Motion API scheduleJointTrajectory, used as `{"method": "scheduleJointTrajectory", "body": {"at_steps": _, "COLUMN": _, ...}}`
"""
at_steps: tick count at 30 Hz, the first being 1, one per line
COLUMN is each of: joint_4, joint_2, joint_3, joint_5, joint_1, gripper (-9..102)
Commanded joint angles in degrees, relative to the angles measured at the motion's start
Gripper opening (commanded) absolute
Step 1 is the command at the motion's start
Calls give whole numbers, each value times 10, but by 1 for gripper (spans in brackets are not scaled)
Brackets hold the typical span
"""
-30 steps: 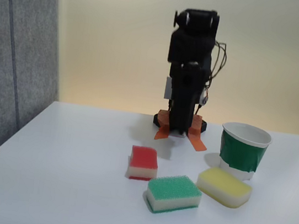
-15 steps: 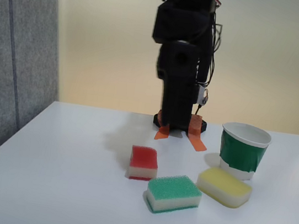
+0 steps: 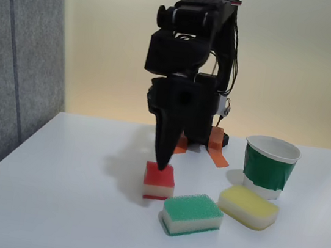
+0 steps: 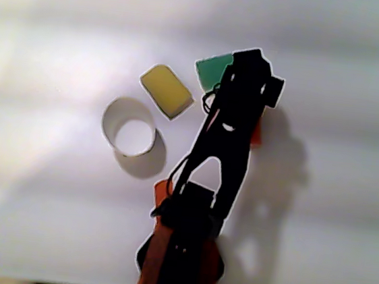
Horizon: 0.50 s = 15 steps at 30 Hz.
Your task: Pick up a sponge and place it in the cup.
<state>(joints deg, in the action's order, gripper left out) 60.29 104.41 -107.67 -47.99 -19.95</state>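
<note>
The sponge, small and squarish with a red top and white base, lies on the white table in the fixed view. In the other view a red sliver of the sponge peeks out beside the black arm. My gripper points straight down, its dark tip just above the sponge's top. The fingers merge into one dark wedge, so their gap does not show. The cup, green-banded with a white rim, stands upright to the right, apart from the gripper. From above, the cup looks empty.
A green-topped sponge lies in front of the red one, and a longer yellow sponge lies by the cup's foot. The arm's base is held down with orange tape. A grey panel borders the table's left side.
The arm has unfolded from its upright pose at the base and swung forward and down. The gripper's tip has come down from near the base to just over the red sponge.
</note>
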Motion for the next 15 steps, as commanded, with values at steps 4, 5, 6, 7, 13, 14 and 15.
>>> {"method": "scheduleJointTrajectory", "body": {"at_steps": 4, "joint_4": 37, "joint_2": 45, "joint_3": -35, "joint_5": -16, "joint_1": -9, "gripper": 0}}
{"method": "scheduleJointTrajectory", "body": {"at_steps": 5, "joint_4": 38, "joint_2": 57, "joint_3": -48, "joint_5": -16, "joint_1": -9, "gripper": 0}}
{"method": "scheduleJointTrajectory", "body": {"at_steps": 6, "joint_4": 38, "joint_2": 69, "joint_3": -64, "joint_5": -11, "joint_1": -9, "gripper": 0}}
{"method": "scheduleJointTrajectory", "body": {"at_steps": 7, "joint_4": 38, "joint_2": 84, "joint_3": -82, "joint_5": -3, "joint_1": -8, "gripper": 0}}
{"method": "scheduleJointTrajectory", "body": {"at_steps": 13, "joint_4": 62, "joint_2": 156, "joint_3": -145, "joint_5": 36, "joint_1": 4, "gripper": 0}}
{"method": "scheduleJointTrajectory", "body": {"at_steps": 14, "joint_4": 70, "joint_2": 160, "joint_3": -145, "joint_5": 37, "joint_1": 4, "gripper": 0}}
{"method": "scheduleJointTrajectory", "body": {"at_steps": 15, "joint_4": 74, "joint_2": 161, "joint_3": -142, "joint_5": 40, "joint_1": 3, "gripper": 0}}
